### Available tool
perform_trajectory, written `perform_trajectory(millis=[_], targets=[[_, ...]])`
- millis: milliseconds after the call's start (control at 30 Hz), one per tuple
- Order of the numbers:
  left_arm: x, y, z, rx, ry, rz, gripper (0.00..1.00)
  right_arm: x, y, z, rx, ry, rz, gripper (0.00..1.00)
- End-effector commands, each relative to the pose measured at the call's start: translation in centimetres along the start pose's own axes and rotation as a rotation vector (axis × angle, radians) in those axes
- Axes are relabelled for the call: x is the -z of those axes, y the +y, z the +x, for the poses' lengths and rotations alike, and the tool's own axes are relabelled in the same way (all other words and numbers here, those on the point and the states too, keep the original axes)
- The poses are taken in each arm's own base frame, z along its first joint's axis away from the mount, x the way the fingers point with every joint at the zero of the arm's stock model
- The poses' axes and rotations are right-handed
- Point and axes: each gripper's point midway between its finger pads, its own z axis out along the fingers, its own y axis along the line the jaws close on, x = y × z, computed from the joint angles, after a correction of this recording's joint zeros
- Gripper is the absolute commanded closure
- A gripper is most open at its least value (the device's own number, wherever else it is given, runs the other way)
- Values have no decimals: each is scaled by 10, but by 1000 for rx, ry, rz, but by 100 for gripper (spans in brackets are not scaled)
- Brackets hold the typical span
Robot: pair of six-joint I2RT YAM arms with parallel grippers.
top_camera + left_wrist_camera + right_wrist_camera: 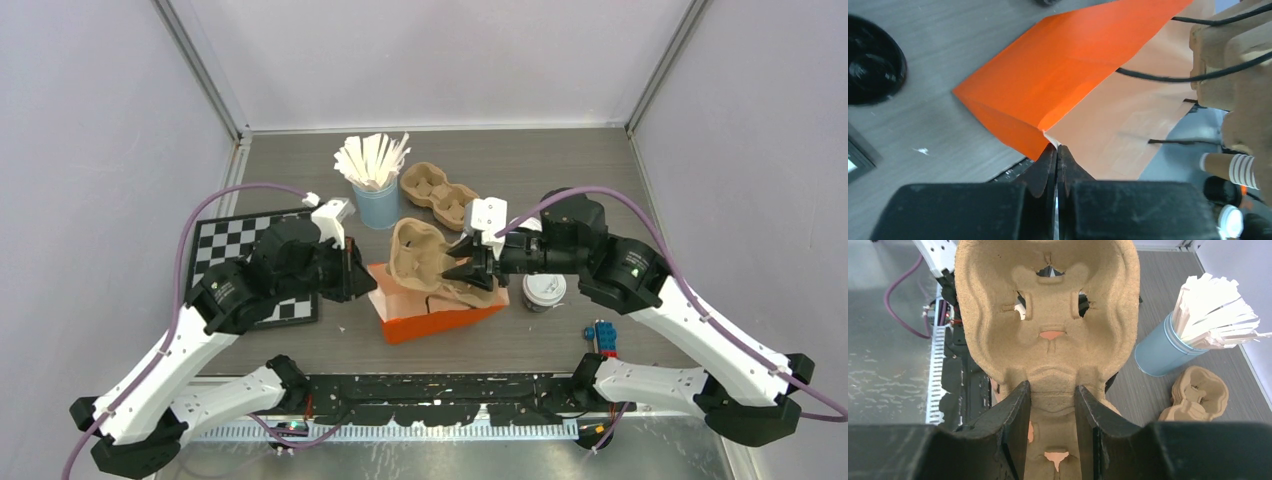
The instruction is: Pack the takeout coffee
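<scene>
One takeout coffee (544,291), a dark cup with a white lid, stands on the table to the right of the orange bag (440,315). The bag stands upright with its mouth open upward. My left gripper (362,278) is at the bag's left end. In the left wrist view it (1057,150) is shut on the rim of the bag (1068,65). My right gripper (470,272) holds a brown pulp cup carrier (428,255) tilted up over the bag. In the right wrist view its fingers (1018,415) clamp the carrier's (1048,315) middle ridge.
A light-blue cup of white sticks (377,200) and a second pulp carrier (440,195) stand behind the bag. A checkerboard (235,250) lies under the left arm. Small blue and red pieces (604,335) sit near the right arm's base.
</scene>
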Motion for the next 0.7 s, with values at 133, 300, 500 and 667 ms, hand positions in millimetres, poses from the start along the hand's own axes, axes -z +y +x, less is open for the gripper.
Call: perform_trajectory(millis=[133,300,500,667], targets=[[-15,-3,-47,-99,-76,55,85,-18,-10,15,63,28,30,67],[-5,-2,-45,-22,-72,42,61,-21,-11,33,87,70,29,67],[3,3,-28,136,-41,10,52,-29,-10,48,99,129,-4,67],[-5,10,-26,183,-51,-16,50,-35,-20,33,121,99,23,69]])
